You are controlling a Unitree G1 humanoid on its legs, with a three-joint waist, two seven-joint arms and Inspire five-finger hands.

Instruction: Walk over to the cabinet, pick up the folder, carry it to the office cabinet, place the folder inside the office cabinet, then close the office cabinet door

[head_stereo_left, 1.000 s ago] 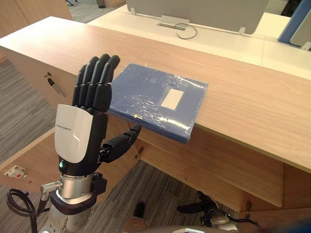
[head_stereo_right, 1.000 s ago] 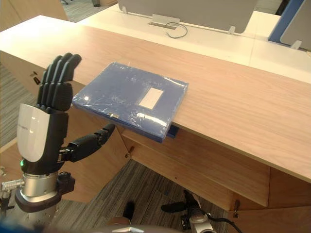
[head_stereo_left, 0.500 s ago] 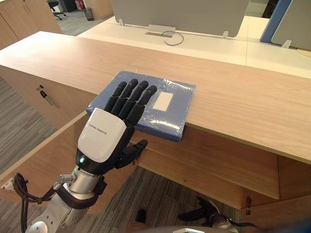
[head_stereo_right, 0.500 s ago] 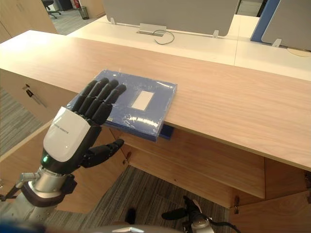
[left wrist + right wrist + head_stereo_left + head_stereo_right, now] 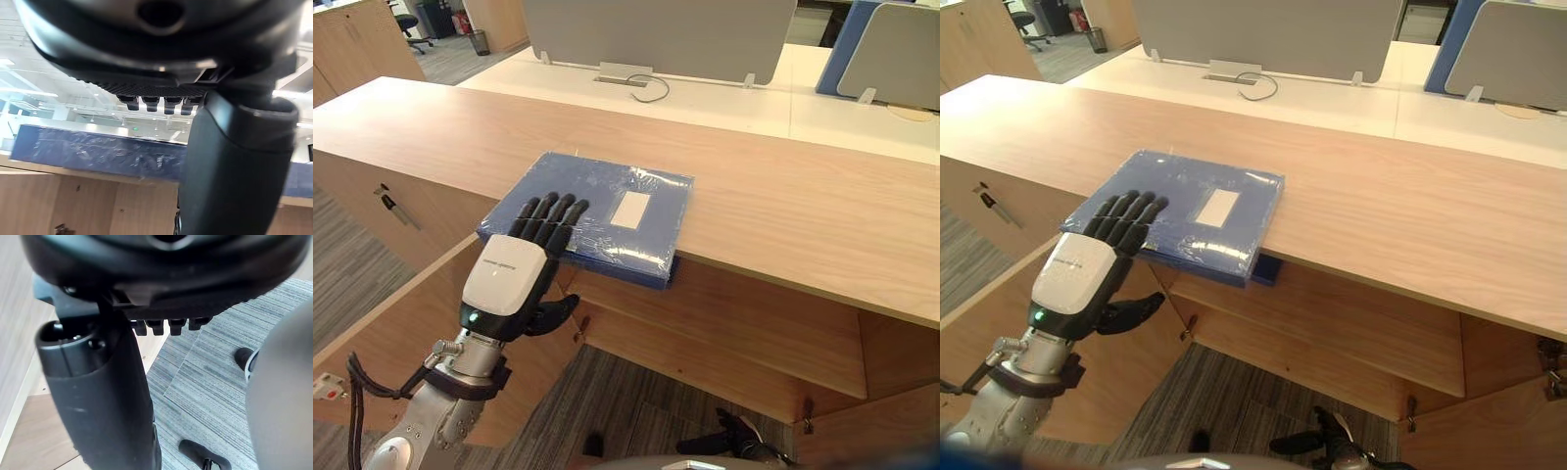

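Lowers left hand (image 5: 505,279) from upright onto folder (image 5: 607,201), fingers (image 5: 548,211) straight, thumb under edge. Poised to pinch, gripping nothing. Leaves right hand (image 5: 166,269) slack.

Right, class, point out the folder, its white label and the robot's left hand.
folder (image 5: 587,174), left eye view, on its blue cover.
label (image 5: 630,210), left eye view, on its middle.
left hand (image 5: 504,279), left eye view, on the hand's white back.
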